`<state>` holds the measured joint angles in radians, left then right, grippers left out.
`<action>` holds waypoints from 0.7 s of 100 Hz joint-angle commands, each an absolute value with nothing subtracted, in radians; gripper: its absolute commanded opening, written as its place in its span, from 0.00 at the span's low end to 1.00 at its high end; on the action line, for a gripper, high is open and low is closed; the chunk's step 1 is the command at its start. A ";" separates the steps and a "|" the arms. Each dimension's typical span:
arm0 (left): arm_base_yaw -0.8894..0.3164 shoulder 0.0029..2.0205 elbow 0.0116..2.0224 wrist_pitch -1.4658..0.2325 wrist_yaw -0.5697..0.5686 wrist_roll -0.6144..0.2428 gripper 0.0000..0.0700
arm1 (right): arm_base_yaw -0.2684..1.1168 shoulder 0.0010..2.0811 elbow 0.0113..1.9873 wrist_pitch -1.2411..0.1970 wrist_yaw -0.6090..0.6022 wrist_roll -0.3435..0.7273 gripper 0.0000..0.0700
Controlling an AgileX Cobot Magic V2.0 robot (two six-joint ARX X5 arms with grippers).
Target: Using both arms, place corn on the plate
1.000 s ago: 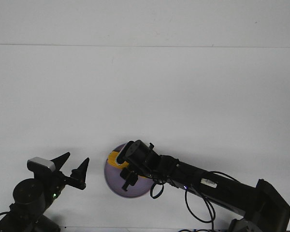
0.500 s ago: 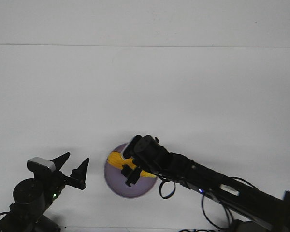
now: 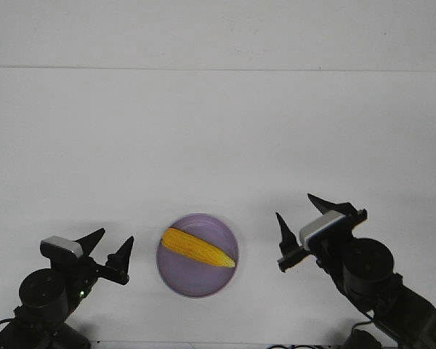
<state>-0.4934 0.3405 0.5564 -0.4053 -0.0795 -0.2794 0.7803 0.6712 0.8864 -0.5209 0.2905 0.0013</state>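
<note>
- The bench [image 3: 218, 145] is a flat, matte white surface with a faint seam line running across its far part.
- The plate [image 3: 176, 273] is round and shallow, lavender-purple with a smooth plastic sheen and a low raised rim; it sits near the bench's 6 o'clock edge, between the two tools.
- The corn [image 3: 198, 248] lies on the plate, across its far half: a yellow-orange cob with a finely bumpy kernel surface, thick and rounded at its 10 o'clock end and narrowing towards 4 o'clock, where it reaches the rim.
- The left tool [image 3: 110, 253] rests at the plate's 9 o'clock, just beside it but apart. Its two black fingers taper to sharp points and stand spread with a clear gap; nothing is between them. A small silver-white block [image 3: 62, 247] sits on top of the round black wrist.
- The right tool [image 3: 316, 229] stands at the plate's 3 o'clock, well clear of the rim. Its pointed black fingers are splayed wide and hold nothing. A silver-white block [image 3: 321, 227] sits between them on the wrist, above a rounded black joint housing.
</note>
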 commanded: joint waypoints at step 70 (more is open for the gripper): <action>-0.498 0.338 0.567 -0.395 -0.079 -0.280 0.02 | 0.773 0.406 0.694 -0.515 0.292 0.007 0.02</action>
<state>-0.4934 0.3389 0.5564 -0.4053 -0.0788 -0.2790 0.7650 0.4061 0.6891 -0.5312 0.2897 0.0032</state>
